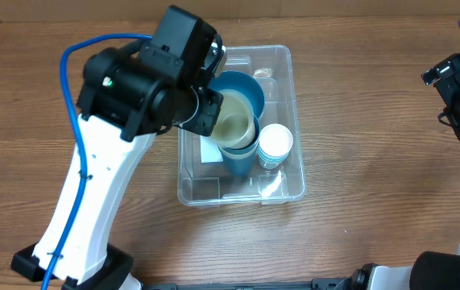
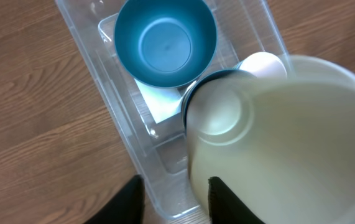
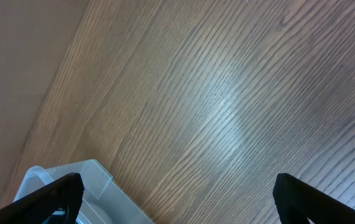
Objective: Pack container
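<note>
Wood-grain surface (image 1: pixel 358 225) is carrying the container (image 1: pixel 205 192) around its middle, a little toward the far edge, with its long side running from far to near. Inside, a teal bowl (image 2: pixel 165 40) is sitting at the far end. A cream cup (image 2: pixel 289 143) is nesting in a teal cup (image 1: pixel 242 161) beside a white cup (image 1: pixel 275 143), probably stacked that way to save room. The left tool (image 2: pixel 176 185) is hovering over the container's left wall. Its fingers are spread with the cream cup's wall between them, and one finger is inside the cup. The right tool (image 3: pixel 177 185) is hanging near the right edge, well apart from the container. It is spread wide and empty, likely parked there to leave the left arm room. Judging by the contents, packing is looking well along.
</note>
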Robot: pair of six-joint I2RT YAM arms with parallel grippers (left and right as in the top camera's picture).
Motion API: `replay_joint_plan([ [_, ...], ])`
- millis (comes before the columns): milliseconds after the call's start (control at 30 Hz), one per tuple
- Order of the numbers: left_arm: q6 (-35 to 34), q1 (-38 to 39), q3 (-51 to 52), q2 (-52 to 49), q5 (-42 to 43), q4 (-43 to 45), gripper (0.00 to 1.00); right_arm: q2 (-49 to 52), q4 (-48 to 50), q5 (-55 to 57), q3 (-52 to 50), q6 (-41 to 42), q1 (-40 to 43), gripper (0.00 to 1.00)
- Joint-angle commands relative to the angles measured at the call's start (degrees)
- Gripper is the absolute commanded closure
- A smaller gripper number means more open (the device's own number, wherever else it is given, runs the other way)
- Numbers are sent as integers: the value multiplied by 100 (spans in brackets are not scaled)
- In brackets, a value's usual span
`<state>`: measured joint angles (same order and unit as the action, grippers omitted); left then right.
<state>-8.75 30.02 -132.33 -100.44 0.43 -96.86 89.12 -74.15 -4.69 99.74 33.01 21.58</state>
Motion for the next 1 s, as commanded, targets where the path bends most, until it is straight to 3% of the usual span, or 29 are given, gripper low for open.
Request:
replay_joint_plan([
  [0, 85, 33, 13, -131, -90, 17, 32, -22, 31, -13, 76, 24, -31, 0],
  [33, 87, 20, -66, -52, -131, 7, 0, -22, 31, -13, 76, 24, -31, 0],
  [167, -570, -492, -313, 365, -706, 7, 0, -22, 31, -13, 76, 24, -31, 0],
  [233, -1032, -1349, -317, 697, -874, 7, 0, -22, 31, -13, 76, 24, -31, 0],
  [300, -1078, -2297, -317, 925, -828, 7, 0, -22, 31, -13, 76, 24, -31, 0],
  [400, -1075, -3080, -317, 1099, -831, 7, 0, -22, 31, -13, 76, 24, -31, 0],
  [767, -1056, -3193, -315, 1073, -833, 7, 0, -103, 31, -13, 76, 24, -35, 0],
  [967, -1058, -3193, -315, 1073, -833, 7, 0, -1587, 31, -11, 76, 24, -634, 0],
])
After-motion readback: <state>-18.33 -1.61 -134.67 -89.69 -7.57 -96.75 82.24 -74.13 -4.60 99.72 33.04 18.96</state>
